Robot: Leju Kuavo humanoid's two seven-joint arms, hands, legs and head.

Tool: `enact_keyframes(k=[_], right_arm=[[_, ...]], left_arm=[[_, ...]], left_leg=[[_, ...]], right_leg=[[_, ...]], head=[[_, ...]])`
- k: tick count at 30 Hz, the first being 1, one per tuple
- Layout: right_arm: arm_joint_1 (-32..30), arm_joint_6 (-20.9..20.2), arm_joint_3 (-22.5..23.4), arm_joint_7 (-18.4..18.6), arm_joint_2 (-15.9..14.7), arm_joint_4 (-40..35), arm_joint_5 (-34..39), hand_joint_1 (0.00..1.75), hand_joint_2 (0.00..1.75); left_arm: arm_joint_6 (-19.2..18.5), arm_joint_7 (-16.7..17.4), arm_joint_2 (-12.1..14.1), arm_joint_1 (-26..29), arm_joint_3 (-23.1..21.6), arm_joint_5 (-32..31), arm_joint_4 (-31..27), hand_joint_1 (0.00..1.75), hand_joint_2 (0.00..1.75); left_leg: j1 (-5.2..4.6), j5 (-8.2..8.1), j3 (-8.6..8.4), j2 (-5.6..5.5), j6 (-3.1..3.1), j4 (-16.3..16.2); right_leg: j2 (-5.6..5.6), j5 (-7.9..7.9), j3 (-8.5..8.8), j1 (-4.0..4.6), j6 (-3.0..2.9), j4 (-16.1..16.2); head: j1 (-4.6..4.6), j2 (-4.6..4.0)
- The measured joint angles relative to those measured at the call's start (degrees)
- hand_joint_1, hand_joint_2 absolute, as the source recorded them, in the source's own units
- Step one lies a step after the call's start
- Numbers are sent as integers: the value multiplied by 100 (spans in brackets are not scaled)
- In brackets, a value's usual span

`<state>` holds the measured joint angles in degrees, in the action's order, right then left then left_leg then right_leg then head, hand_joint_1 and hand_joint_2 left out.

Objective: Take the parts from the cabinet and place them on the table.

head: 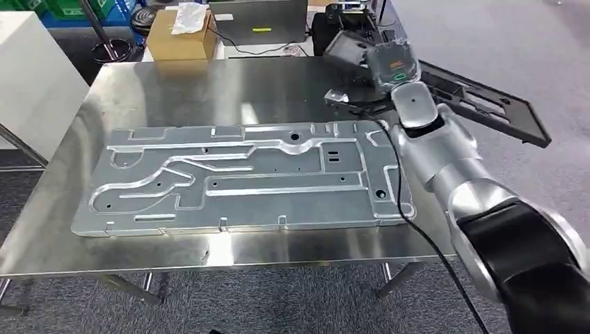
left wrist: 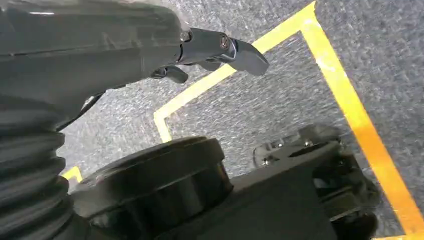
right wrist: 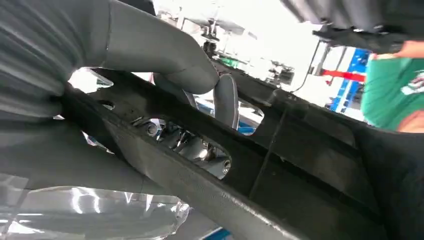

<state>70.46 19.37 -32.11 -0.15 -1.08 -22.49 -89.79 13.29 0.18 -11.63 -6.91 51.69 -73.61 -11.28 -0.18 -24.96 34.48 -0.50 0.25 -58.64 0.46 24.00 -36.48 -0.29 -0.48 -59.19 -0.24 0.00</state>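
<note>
A long black flat part [head: 487, 104] with cut-outs hangs tilted over the table's far right corner. My right hand [head: 393, 66] grips it near its left end. In the right wrist view the thumb [right wrist: 165, 60] presses on one face of the black part [right wrist: 300, 170], and the fingers wrap behind it. A large silver machined plate [head: 243, 177] lies flat on the steel table [head: 209, 90], to the left of my right arm. My left hand [left wrist: 215, 50] hangs over the floor, holding nothing, with its fingers apart.
A cardboard box [head: 181, 35] and a laptop [head: 257, 21] stand behind the table's far edge. A white cabinet [head: 28, 76] is at the left. A person in a green shirt [right wrist: 395, 95] stands beyond the part. Yellow tape [left wrist: 350, 100] marks the grey floor.
</note>
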Motion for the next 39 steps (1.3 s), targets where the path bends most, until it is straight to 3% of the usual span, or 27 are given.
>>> enact_keyframes(k=[3,4,5,8,9,10,11,13,14,15,18,19,20,21,23,24,25,26,28,29,30,33,34,35,36,38,39], right_arm=[[-94,-79,-66,15,167,99,0,166,175],[-118,-103,-68,18,219,129,2,166,175],[-131,-121,-70,22,267,151,2,166,175],[-181,-177,-92,29,344,230,2,166,175],[-222,-204,-105,28,368,263,2,166,175],[-263,-249,-118,28,409,293,2,166,175],[-296,-289,-125,28,451,321,2,166,175],[-312,-328,-138,28,525,350,2,166,175],[-312,-339,-151,31,543,357,2,166,175],[-306,-359,-173,26,584,367,0,166,175],[-371,-440,-223,-7,696,407,2,166,175],[-381,-448,-228,-17,740,413,4,166,175],[-384,-461,-230,-19,798,424,13,166,175],[-382,-466,-238,-19,855,429,20,166,175],[-405,-499,-265,-39,938,448,20,166,175],[-435,-507,-265,-44,966,461,20,166,175],[-461,-527,-265,-57,986,481,20,166,175],[-488,-531,-265,-68,1019,490,22,166,175],[-499,-536,-265,-70,1078,494,22,166,175],[-498,-540,-267,-72,1115,496,22,166,175],[-491,-553,-269,-74,1124,507,17,166,175],[-556,-603,-289,-103,1152,536,13,166,175],[-570,-619,-295,-107,1174,536,13,166,175],[-583,-630,-304,-107,1190,536,13,166,175],[-574,-645,-308,-107,1194,540,13,166,175],[-591,-710,-345,-107,1218,555,0,166,175],[-631,-752,-367,-107,1222,569,0,166,175]], left_arm=[[13,0,-4,0,2,0,0,0,175],[15,0,-22,2,2,-2,0,0,175],[26,0,-26,0,2,-4,0,0,175],[42,2,-50,10,2,-11,0,0,175],[46,2,-50,13,2,-11,0,0,175],[46,4,-50,13,2,-13,0,0,175],[48,9,-52,12,2,-13,0,0,175],[59,20,-61,8,2,-15,0,0,175],[61,24,-63,9,2,-15,0,0,175],[63,33,-65,5,2,-15,0,0,175],[83,39,-70,14,2,-4,0,0,175],[94,39,-68,11,4,-2,0,0,175],[103,35,-70,15,4,-2,0,0,175],[105,33,-70,15,7,2,0,0,175],[105,6,-70,-8,17,4,0,0,175],[103,-9,-70,-33,22,4,0,0,175],[103,-22,-74,-44,22,4,0,0,175],[98,-24,-74,-40,22,4,0,0,175],[96,-26,-74,-19,22,-7,0,0,175],[96,-24,-74,-1,24,-11,0,0,175],[94,-24,-72,11,24,-11,0,0,175],[90,-35,-79,15,26,-11,0,0,175],[87,-35,-85,15,26,-11,0,0,175],[87,-35,-98,12,26,-11,0,0,175],[87,-35,-98,10,26,-11,0,0,175],[81,-35,-100,14,26,-9,0,0,175],[81,-35,-100,14,26,-4,0,0,175]], left_leg=[[5,1,18,-5,55,2],[61,44,-23,11,105,86],[56,58,-37,11,127,109],[58,63,-31,10,154,106],[59,61,-32,2,155,102],[64,56,-35,-1,149,98],[67,45,-40,-4,141,88],[70,0,-51,-3,94,43],[68,-29,-45,2,61,23],[32,-44,-19,4,33,-6],[44,-36,-44,11,-43,47],[41,-68,-43,7,-89,26],[53,-158,-6,16,-119,-82],[53,-338,114,15,-132,-363],[62,-771,552,15,-156,-1323],[62,-875,739,15,-161,-1701],[62,-840,797,16,-163,-1802],[62,-673,718,18,-153,-1617],[61,-117,269,18,-106,-641],[59,64,70,18,-64,-154],[25,-9,12,14,-45,-70],[13,-8,21,-4,-4,-8],[48,21,2,-6,40,50],[75,52,-33,10,70,96],[80,64,-37,15,95,111],[80,57,-33,24,121,110],[80,57,-33,23,122,109]], right_leg=[[-2,-27,-2,-2,76,40],[-4,15,-20,11,109,13],[-19,114,-67,-3,143,-117],[-19,719,-636,-37,221,-1353],[-19,792,-808,-51,239,-1686],[-20,716,-848,-65,250,-1714],[-21,518,-750,-77,252,-1456],[-29,-13,-272,-101,242,-457],[-37,-67,-109,-102,226,-56],[-33,-32,-58,-45,192,-2],[-21,-13,-70,-12,85,-17],[-27,-37,-44,-72,31,33],[-31,-39,-26,-72,0,58],[-31,-35,-20,-70,-61,57],[-25,-22,-3,-49,-86,55],[-30,-15,7,-36,-96,52],[-34,-8,20,-27,-101,50],[-32,1,33,-21,-101,47],[-10,23,63,-15,-92,32],[-5,35,65,-14,-76,27],[-2,37,39,22,-52,10],[-12,2,9,2,31,33],[-10,2,19,32,72,34],[-10,75,-1,4,100,-34],[-16,233,-102,8,125,-238],[-16,673,-499,-20,167,-1111],[-16,818,-702,-34,187,-1535]], head=[[13,0],[4,2],[26,0],[28,0],[29,0],[28,0],[29,0],[28,0],[31,0],[26,0],[22,0],[20,2],[22,0],[2,0],[4,0],[4,0],[5,0],[7,0],[4,0],[7,0],[11,0],[13,0],[15,0],[11,0],[33,0],[28,0],[31,0]])
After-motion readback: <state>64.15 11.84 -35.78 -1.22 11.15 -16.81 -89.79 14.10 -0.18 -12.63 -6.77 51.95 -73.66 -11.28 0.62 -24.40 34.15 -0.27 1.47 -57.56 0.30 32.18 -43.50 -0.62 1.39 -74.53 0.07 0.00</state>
